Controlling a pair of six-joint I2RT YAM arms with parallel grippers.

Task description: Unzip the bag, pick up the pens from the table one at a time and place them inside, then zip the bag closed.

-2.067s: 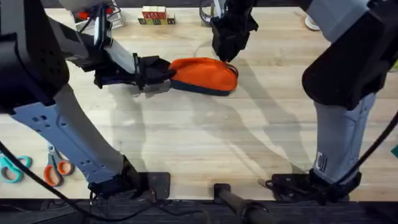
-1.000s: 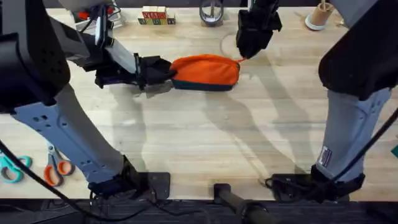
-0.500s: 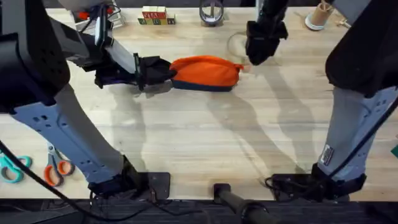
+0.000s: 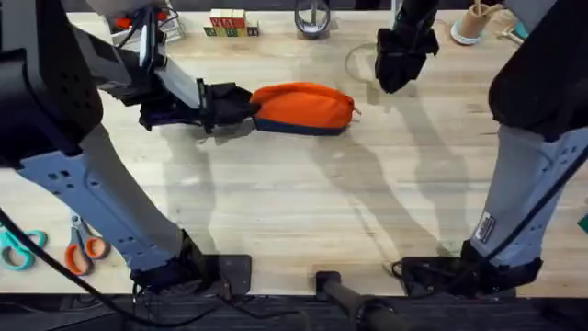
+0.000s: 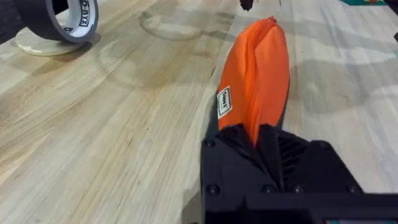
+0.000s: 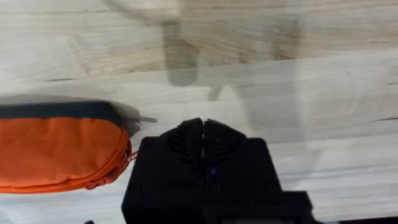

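On table (image 4: 294, 202), left fingers (image 5: 264, 140) pinching bag (image 4: 303, 108)

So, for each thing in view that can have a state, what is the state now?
Small oblong orange fabric pouch: zipped closed, lying flat on the light wooden table.
Left end effector: shut on the pouch's end.
Right end effector: shut, empty, apart from the pouch.
Orange-handled scissors: lying flat, untouched.

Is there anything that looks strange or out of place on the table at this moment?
Nothing stands out. The bag lies flat on the table, its end pinched by the left gripper. The right gripper is shut beside the other end, holding nothing.
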